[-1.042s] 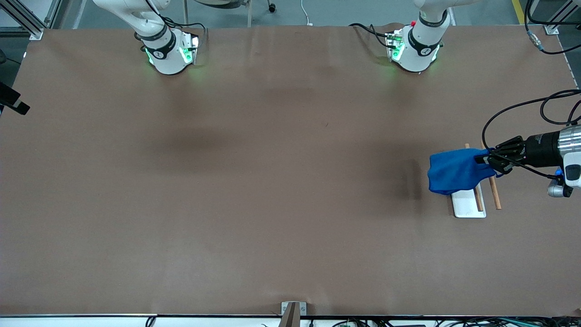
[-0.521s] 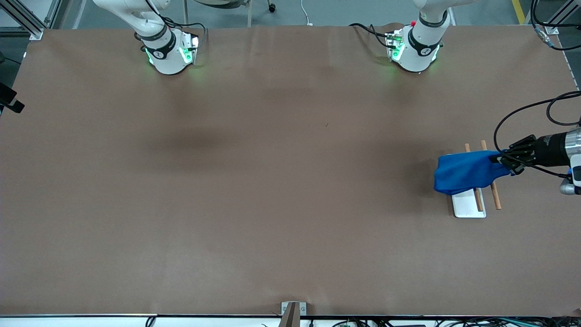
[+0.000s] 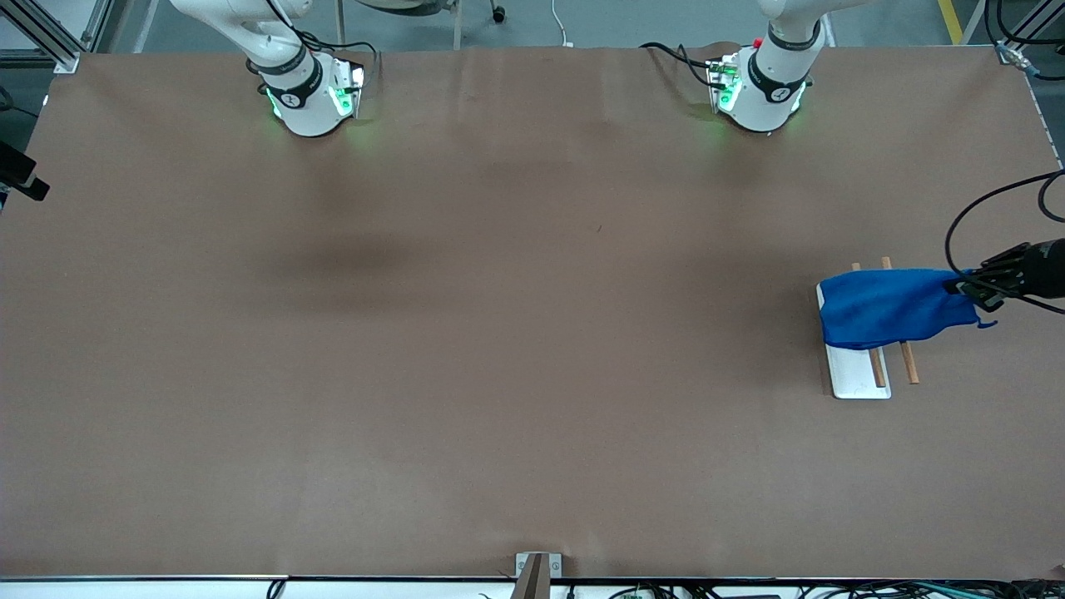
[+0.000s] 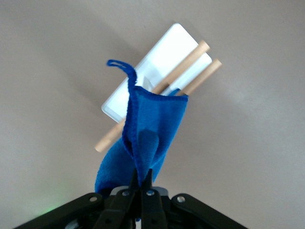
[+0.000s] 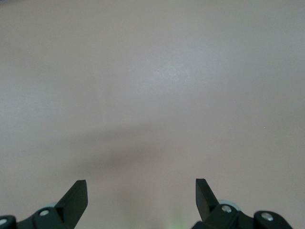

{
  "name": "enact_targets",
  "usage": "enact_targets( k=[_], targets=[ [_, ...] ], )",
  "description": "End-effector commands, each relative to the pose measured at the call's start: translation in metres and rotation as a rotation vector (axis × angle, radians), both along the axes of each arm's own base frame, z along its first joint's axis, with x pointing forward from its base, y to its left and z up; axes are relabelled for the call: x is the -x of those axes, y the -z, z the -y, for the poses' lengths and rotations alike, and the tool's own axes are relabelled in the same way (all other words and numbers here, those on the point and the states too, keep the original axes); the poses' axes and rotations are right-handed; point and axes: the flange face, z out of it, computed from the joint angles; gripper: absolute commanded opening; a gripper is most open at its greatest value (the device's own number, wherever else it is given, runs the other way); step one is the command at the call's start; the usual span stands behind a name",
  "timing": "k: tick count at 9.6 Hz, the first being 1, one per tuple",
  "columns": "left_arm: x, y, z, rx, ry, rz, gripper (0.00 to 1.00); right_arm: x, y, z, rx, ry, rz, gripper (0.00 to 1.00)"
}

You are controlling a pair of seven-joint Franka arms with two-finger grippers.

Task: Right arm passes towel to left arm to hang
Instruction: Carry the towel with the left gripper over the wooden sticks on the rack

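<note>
Left gripper (image 3: 965, 287), jaws pinching one end of the towel (image 3: 890, 306), has drawn it toward the left arm's end of the bench (image 3: 532, 374); cloth now spread across both wooden rods (image 3: 908, 364) of the white-based rack (image 3: 857, 378). Hang nearly set, release pending. Right gripper (image 5: 141, 195) waits, jaws spread, over bare bench

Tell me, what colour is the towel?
Bright blue towel, seen best in the left wrist view.

A broad brown tabletop (image 3: 499, 333) fills the room's middle, evenly lit; grey floor (image 3: 632, 21) runs past its top edge, aluminium framing (image 3: 50, 37) at one corner.
</note>
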Motion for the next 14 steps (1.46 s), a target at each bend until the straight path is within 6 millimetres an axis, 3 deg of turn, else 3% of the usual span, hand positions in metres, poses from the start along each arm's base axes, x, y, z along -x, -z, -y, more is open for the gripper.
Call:
enact_targets(
  k=[1, 2, 5, 7, 10, 11, 12, 13, 14],
  targets=[
    [-0.003, 0.037, -0.026, 0.004, 0.063, 0.000, 0.00, -0.001, -0.004, 0.002, 0.017, -0.006, -0.007, 1.00],
    [-0.002, 0.049, -0.038, 0.011, 0.064, 0.001, 0.00, -0.001, -0.004, 0.002, 0.017, -0.006, -0.007, 1.00],
    [-0.004, 0.069, -0.046, 0.022, 0.071, -0.009, 0.01, 0.000, -0.001, 0.000, 0.015, 0.011, -0.012, 1.00],
    [-0.001, 0.083, -0.068, 0.045, 0.105, -0.005, 0.03, 0.000, -0.001, -0.002, 0.014, 0.055, -0.010, 1.00],
    [-0.001, 0.097, -0.076, 0.066, 0.178, -0.004, 0.12, 0.000, -0.001, -0.001, 0.000, 0.056, -0.008, 1.00],
    [-0.002, 0.101, -0.083, 0.076, 0.212, 0.005, 0.24, 0.000, -0.001, -0.001, -0.001, 0.056, -0.008, 1.00],
    [0.003, 0.103, -0.096, 0.079, 0.220, 0.016, 0.79, 0.000, -0.001, -0.001, -0.001, 0.056, -0.009, 1.00],
    [0.002, 0.098, -0.098, 0.073, 0.251, 0.031, 1.00, 0.000, -0.001, 0.000, -0.001, 0.042, -0.008, 1.00],
    [-0.003, 0.084, -0.102, 0.040, 0.275, 0.045, 1.00, 0.000, -0.001, 0.000, -0.001, 0.044, -0.009, 1.00]
  ],
)
